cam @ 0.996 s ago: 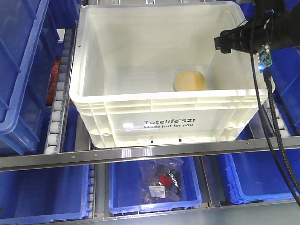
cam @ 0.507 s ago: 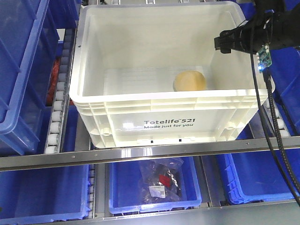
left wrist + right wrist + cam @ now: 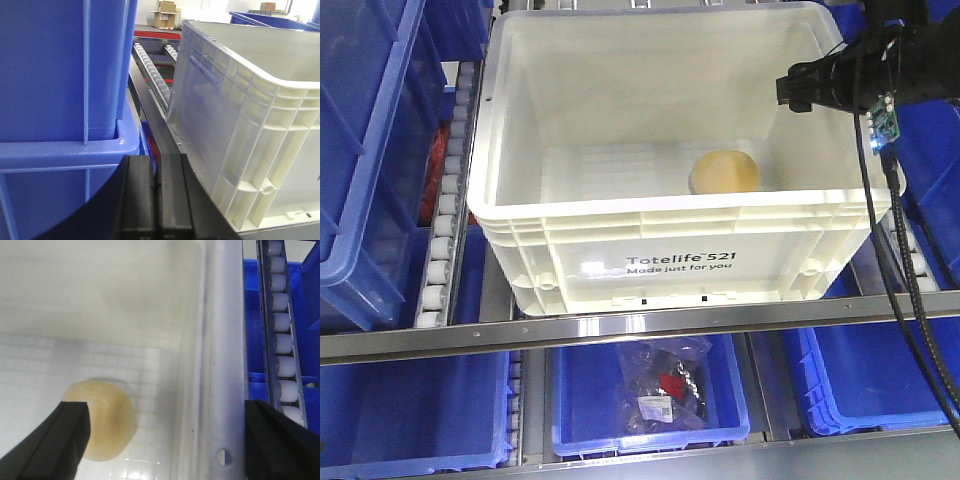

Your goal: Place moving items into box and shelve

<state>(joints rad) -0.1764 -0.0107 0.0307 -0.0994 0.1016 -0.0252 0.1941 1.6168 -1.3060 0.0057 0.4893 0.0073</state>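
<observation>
The left gripper (image 3: 156, 197) is showing its jaws pressed together, holding nothing, between a blue bin (image 3: 60, 100) and the white crate (image 3: 250, 115). The crate (image 3: 680, 265) is sitting on the roller shelf with its long axis running left to right and its printed face toward the front camera. The bun-shaped lump (image 3: 724, 172) is resting on the crate floor, right of centre; it is pale yellow-tan, round and smooth, its lower edge hidden by the front wall. The right gripper (image 3: 165, 440) is hovering wide apart above the lump (image 3: 102, 422) and the crate's right wall; its fingertips are in view.
</observation>
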